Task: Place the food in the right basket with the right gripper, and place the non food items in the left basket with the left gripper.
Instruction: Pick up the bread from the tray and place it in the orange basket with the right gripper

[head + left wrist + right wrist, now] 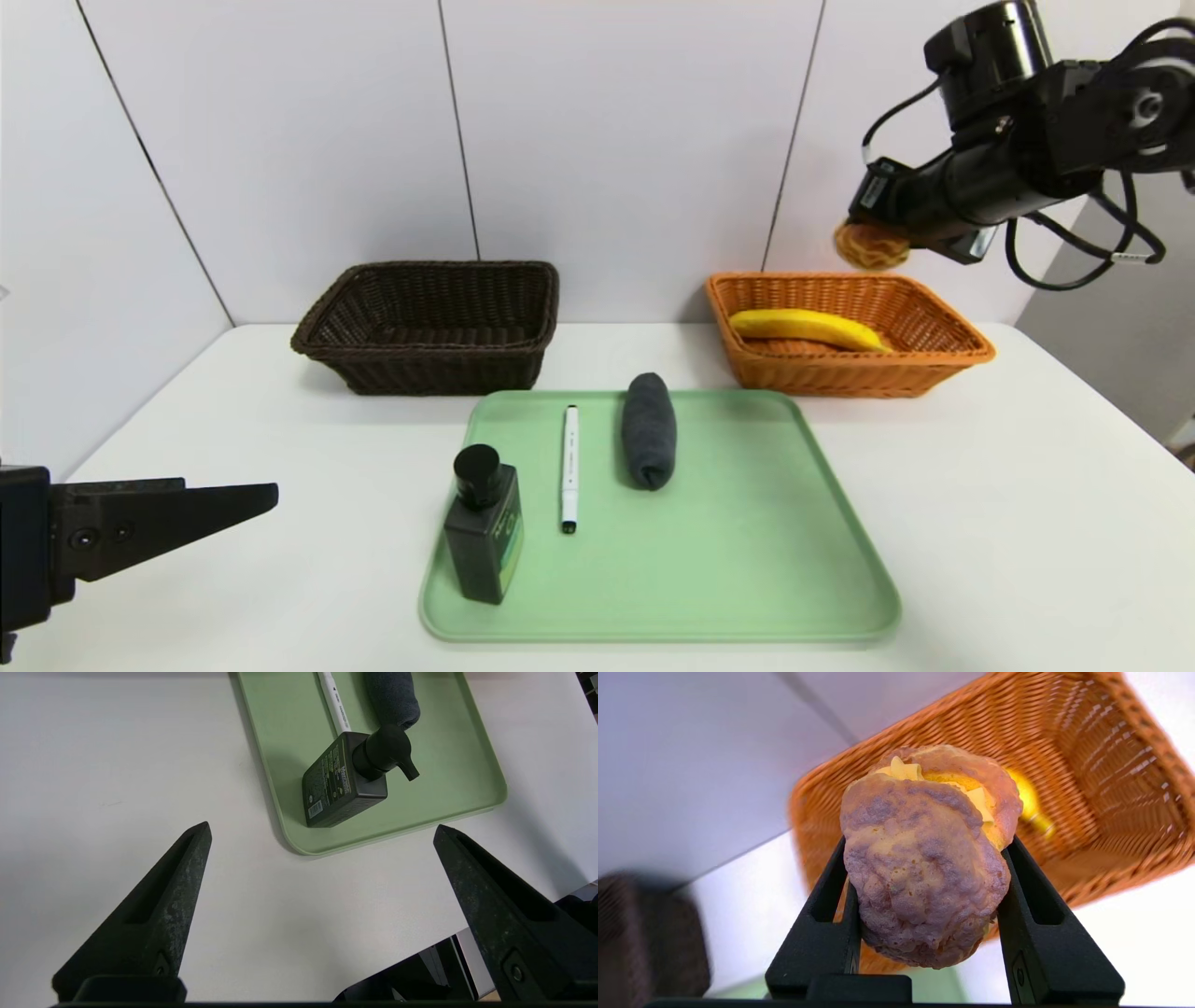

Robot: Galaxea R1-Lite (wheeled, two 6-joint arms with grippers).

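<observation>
Bread roll (870, 245) gripped in right claw (873, 245), held above orange basket (943, 359); banana (808, 329) already laid inside.
Left wrist view: left claw (322, 833) spread wide, parked beside green tray (486, 765) on bench (117, 765); bottle (345, 781) untouched.
Right wrist view: roll pinched above basket near rim; if released early, roll likely bounced off rim onto bench.

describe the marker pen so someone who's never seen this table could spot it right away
Find the green tray at the table's middle. Three things lie on it: a dark bottle, a rolled grey cloth, and between them the marker pen. It is the only slim white stick there.
</observation>
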